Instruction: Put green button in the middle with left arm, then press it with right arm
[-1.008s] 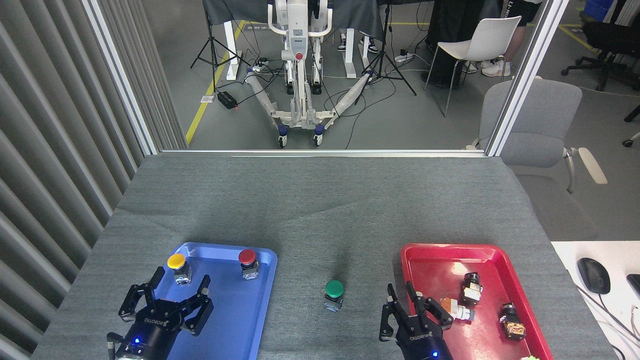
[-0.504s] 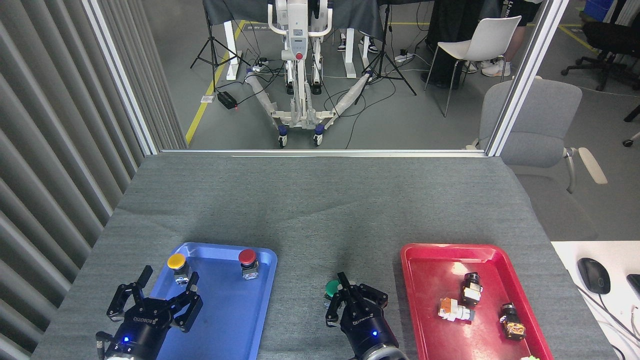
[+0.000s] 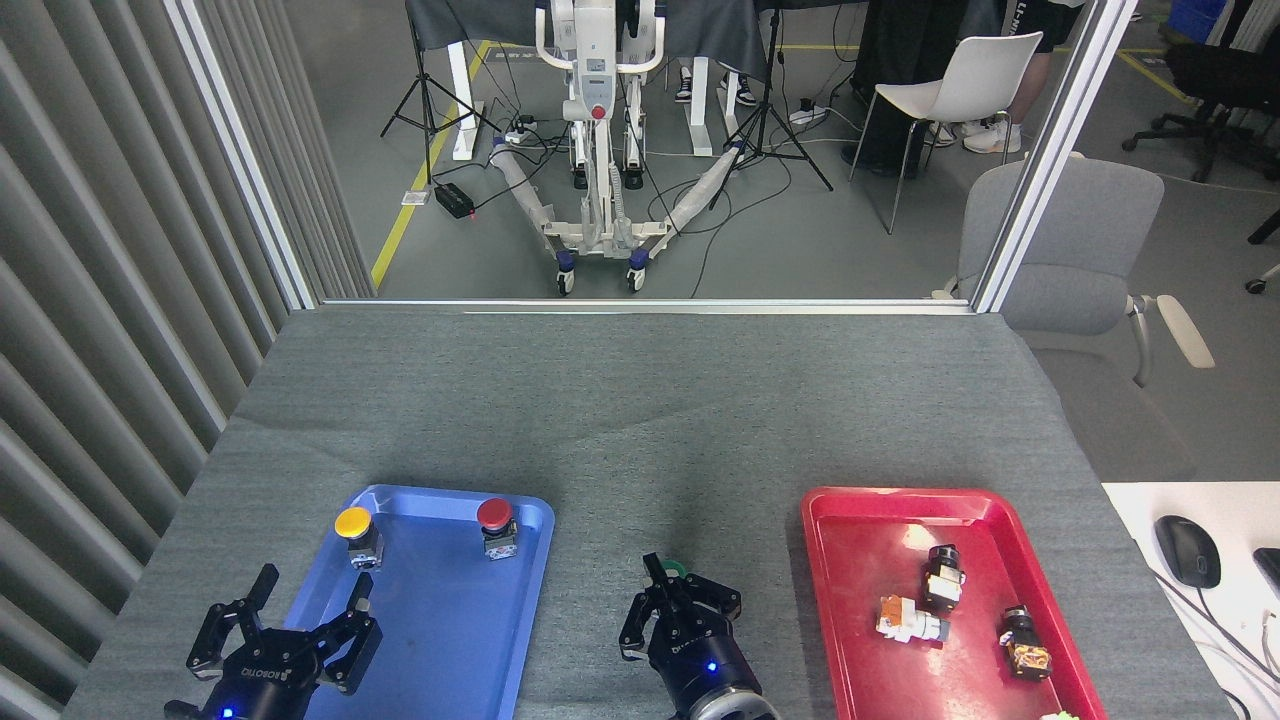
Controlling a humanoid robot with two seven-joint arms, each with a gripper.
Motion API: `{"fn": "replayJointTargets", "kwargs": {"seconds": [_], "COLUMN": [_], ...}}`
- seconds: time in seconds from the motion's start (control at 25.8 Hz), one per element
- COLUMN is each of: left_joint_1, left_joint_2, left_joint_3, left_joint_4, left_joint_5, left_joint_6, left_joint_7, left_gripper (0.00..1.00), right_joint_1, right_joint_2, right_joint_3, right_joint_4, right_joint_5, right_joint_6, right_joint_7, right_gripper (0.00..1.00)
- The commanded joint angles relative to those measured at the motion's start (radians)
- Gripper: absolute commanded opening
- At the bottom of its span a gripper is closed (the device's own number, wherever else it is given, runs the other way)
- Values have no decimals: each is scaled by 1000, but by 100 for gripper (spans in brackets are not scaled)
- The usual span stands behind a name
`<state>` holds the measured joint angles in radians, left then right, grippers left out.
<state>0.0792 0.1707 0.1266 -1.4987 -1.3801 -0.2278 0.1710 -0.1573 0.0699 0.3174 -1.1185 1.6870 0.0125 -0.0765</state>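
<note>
At the lower left corner, my left gripper (image 3: 305,605) hovers over the near left edge of the blue tray (image 3: 450,640), its fingers spread apart and holding nothing. Farther back in that tray stand the yellow button (image 3: 356,534) near the far left corner and the red button (image 3: 496,526) near the far right corner, both upright and well apart from each other.

Between the two trays, on the bare grey fabric of the surface (image 3: 640,420), my right gripper (image 3: 668,582) sits directly over the green button (image 3: 672,568). Only a thin sliver of the green cap shows past the far side of the fingers; the rest is hidden beneath the gripper. Its fingers look drawn close together, but I cannot tell whether they touch each other or the cap.

To the right lies the red tray (image 3: 860,520), holding a white and orange part (image 3: 908,620), a black part (image 3: 942,576) just behind it and another dark part (image 3: 1024,642) toward the right edge. Beyond the tray, a black mouse (image 3: 1187,550) rests on a white desk.
</note>
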Motion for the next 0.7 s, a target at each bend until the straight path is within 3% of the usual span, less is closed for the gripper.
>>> {"fn": "replayJointTargets", "kwargs": {"seconds": [0.0, 0.66], "left_joint_1": [-4, -59], "left_joint_2": [-7, -16], "left_joint_3": [-1, -4], "left_joint_4": [5, 81], "left_joint_5": [1, 0], "left_joint_6": [4, 1], "left_joint_7": [-1, -1], "left_gripper": [100, 100], "right_joint_1": [-1, 1], "right_joint_2": [-6, -6], "right_joint_3": [0, -3], "right_joint_4": [14, -20], "right_joint_5": [10, -4], "right_joint_6": [7, 61], "right_joint_7": [0, -11], "right_gripper": [1, 2]}}
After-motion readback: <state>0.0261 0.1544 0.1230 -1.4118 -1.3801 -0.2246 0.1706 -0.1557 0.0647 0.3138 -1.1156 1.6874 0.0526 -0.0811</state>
